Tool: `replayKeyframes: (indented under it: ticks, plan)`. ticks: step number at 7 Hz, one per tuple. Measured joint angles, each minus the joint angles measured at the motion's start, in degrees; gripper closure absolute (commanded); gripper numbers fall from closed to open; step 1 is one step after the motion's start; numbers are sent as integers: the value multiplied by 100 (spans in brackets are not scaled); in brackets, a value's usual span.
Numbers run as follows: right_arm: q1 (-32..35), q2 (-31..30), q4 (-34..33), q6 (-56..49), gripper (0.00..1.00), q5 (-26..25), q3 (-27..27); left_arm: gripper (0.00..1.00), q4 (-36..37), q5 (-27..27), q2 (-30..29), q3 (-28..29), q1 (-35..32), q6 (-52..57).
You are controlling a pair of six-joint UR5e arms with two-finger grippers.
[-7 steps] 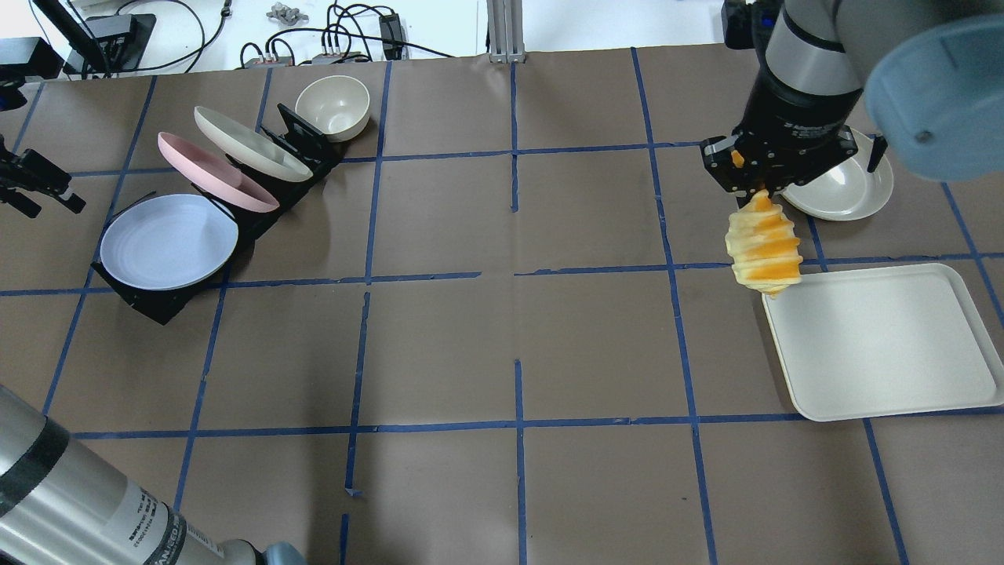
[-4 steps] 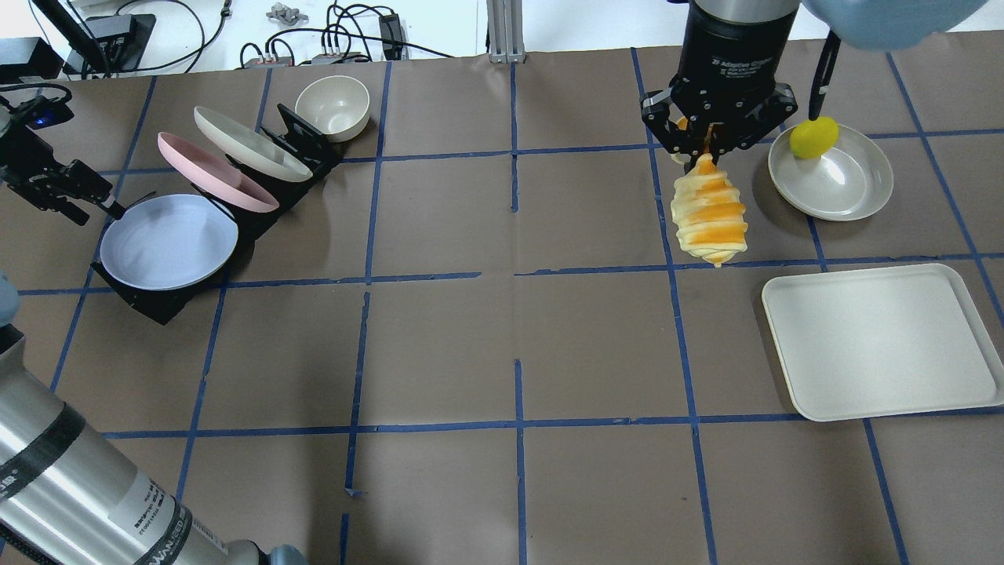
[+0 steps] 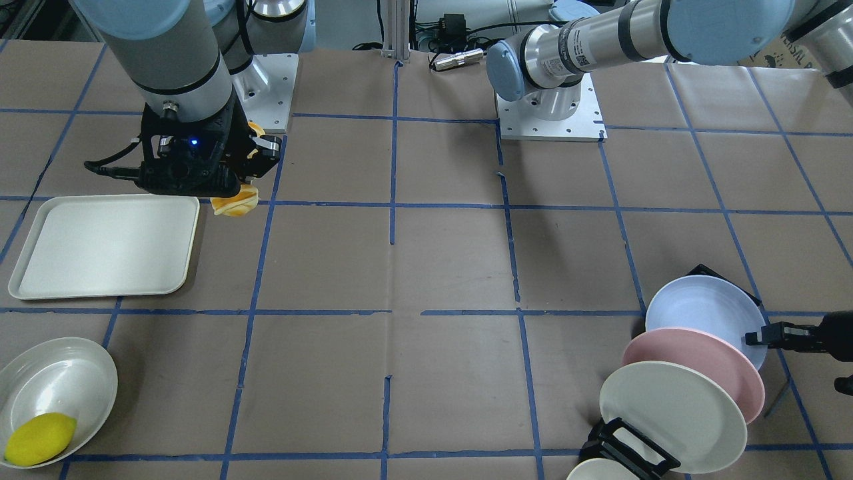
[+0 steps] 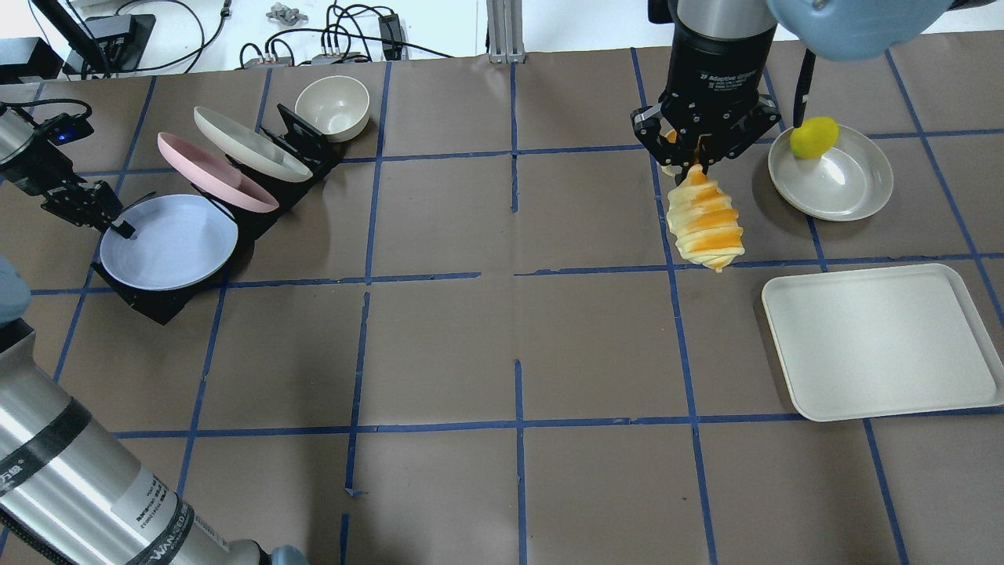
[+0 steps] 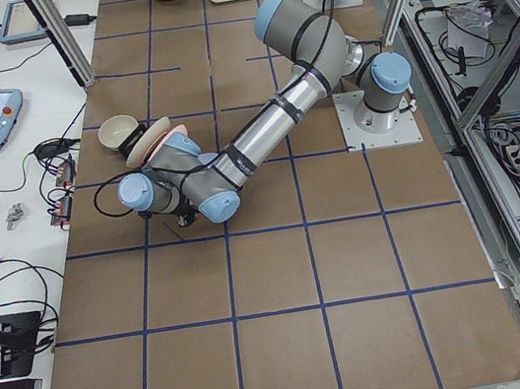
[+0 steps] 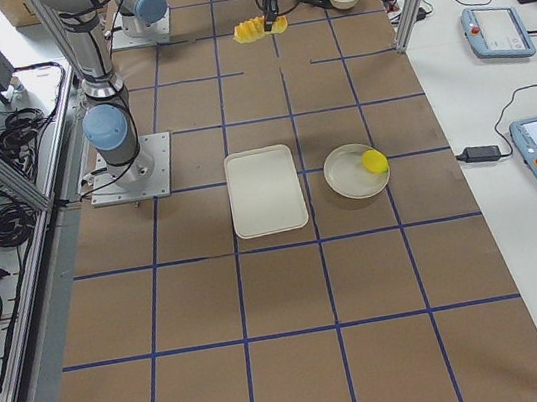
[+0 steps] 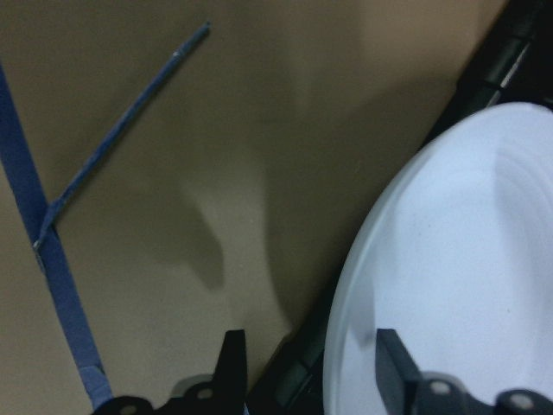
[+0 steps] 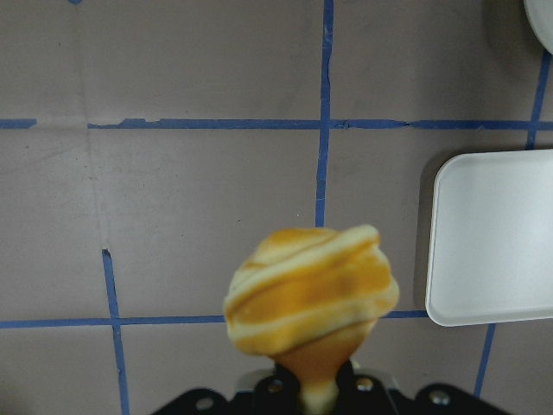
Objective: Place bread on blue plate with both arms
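Note:
The bread (image 4: 703, 220), a ridged orange loaf with pale stripes, hangs from my right gripper (image 4: 695, 163), which is shut on its upper end above the table. It also shows in the right wrist view (image 8: 311, 290) and the front view (image 3: 234, 203). The blue plate (image 4: 169, 243) leans in the nearest slot of a black rack at the left. My left gripper (image 4: 114, 224) is open at the plate's left rim. In the left wrist view its fingers (image 7: 232, 367) stand apart with the blue plate's rim (image 7: 363, 285) between them.
A pink plate (image 4: 212, 169) and a cream plate (image 4: 251, 141) stand in the same rack (image 4: 157, 302), with a cream bowl (image 4: 333, 106) behind. A white tray (image 4: 882, 341) lies at the right. A yellow lemon (image 4: 813, 137) sits in a shallow dish (image 4: 847, 184).
My right gripper has carried the bread leftward, off the tray's corner. My left gripper has moved right, from the table's left edge to the blue plate's rim.

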Motion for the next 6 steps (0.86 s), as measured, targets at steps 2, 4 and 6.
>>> replayKeyframes:
  ticks: [2, 4, 6]
  plan:
    - [-150, -285, -256, -248, 97, 11, 452, 85, -85, -27, 50, 38, -6, -7]
    - [-398, -655, -464, -308, 97, 37, 954, 85, -236, -22, 232, 81, -3, -10]
    - [-473, -765, -621, -305, 96, 52, 1059, 85, -541, 35, 584, 54, 47, 4]
